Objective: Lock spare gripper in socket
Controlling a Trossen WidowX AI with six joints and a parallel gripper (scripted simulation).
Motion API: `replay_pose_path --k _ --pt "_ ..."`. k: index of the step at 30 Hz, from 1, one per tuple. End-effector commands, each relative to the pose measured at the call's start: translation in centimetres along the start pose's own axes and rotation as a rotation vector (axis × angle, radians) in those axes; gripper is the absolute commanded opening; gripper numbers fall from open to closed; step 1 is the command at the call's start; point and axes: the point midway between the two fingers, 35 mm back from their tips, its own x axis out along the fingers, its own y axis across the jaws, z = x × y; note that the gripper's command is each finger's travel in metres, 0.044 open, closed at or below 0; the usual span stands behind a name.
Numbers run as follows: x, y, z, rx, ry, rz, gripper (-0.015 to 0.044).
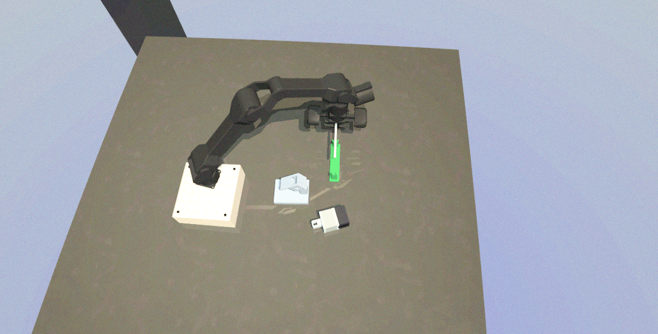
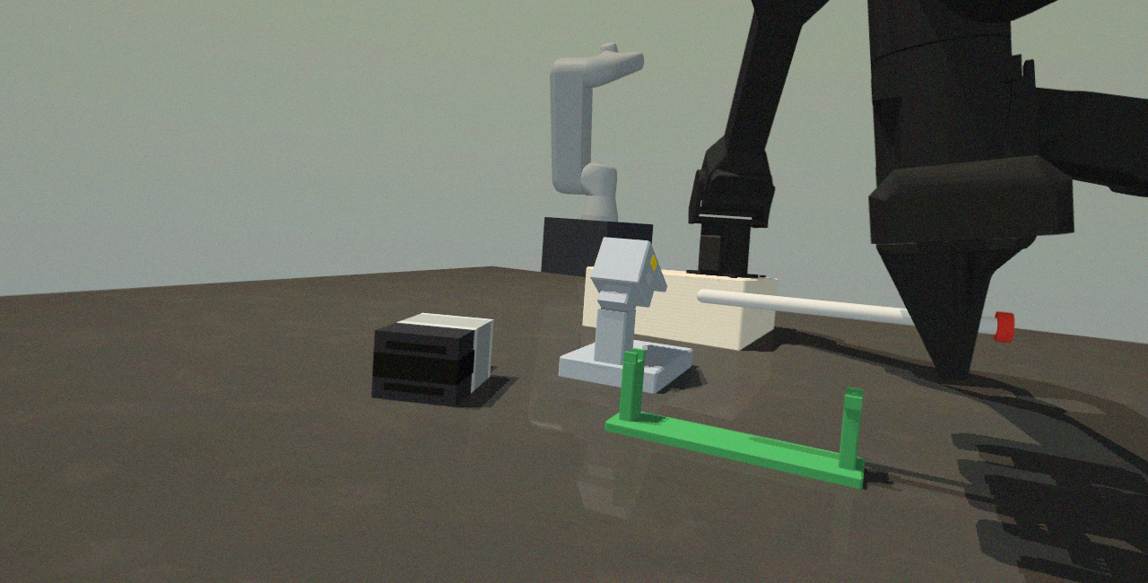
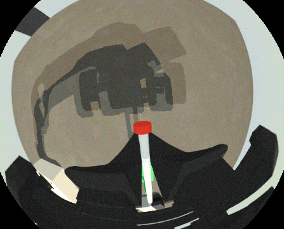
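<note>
Lock pin, a long white rod (image 1: 335,140) (image 2: 803,306) (image 3: 147,173) with a red cylindrical cap (image 2: 1004,326) (image 3: 142,127), is what we see held near its capped end by the black gripper (image 1: 335,124) (image 2: 953,377) (image 3: 144,140). The claw is narrow, its fingers closed on the rod, which lies roughly level above the table (image 1: 390,263) (image 2: 240,459) (image 3: 211,95), clear of the mount. From overhead, we see the plain end over the bright green stand (image 1: 334,162) (image 2: 730,444) (image 3: 152,173), a flat bar with an upright post at each end; the exterior view shows a gap between rod and posts.

Near the stand is the pale grey mount (image 1: 291,196) (image 2: 613,330), a square foot carrying a post and an angled socket head. We can make out a yellow mark (image 2: 653,262) on the head's side. Apart from the mount lies the white-and-black, block-shaped spare gripper (image 1: 330,219) (image 2: 425,359); its pale spigot has an opening and points roughly toward the cream block (image 1: 209,201) (image 2: 665,310) (image 3: 57,178). On that block stands our black jointed arm (image 1: 303,87) (image 2: 754,82). Behind, we see a grey arm (image 2: 569,126) on a black pedestal (image 2: 561,246).
</note>
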Motion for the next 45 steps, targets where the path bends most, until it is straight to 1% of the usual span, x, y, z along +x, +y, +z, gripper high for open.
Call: replay_pose_path --k 1,24,36,43,44,45 --pt "0.7 0.0 -0.2 0.002 0.0 0.001 0.0" --pt "3.9 -0.1 -0.6 0.001 -0.003 -0.007 0.0" --pt "3.9 -0.1 -0.6 0.0 -0.003 -0.008 0.0" --pt "3.9 -0.1 -0.6 -0.001 -0.003 -0.007 0.0184" --pt "3.9 -0.1 -0.6 -0.001 -0.003 -0.007 0.02" --pt "3.9 -0.1 -0.6 -0.001 -0.003 -0.007 0.02"
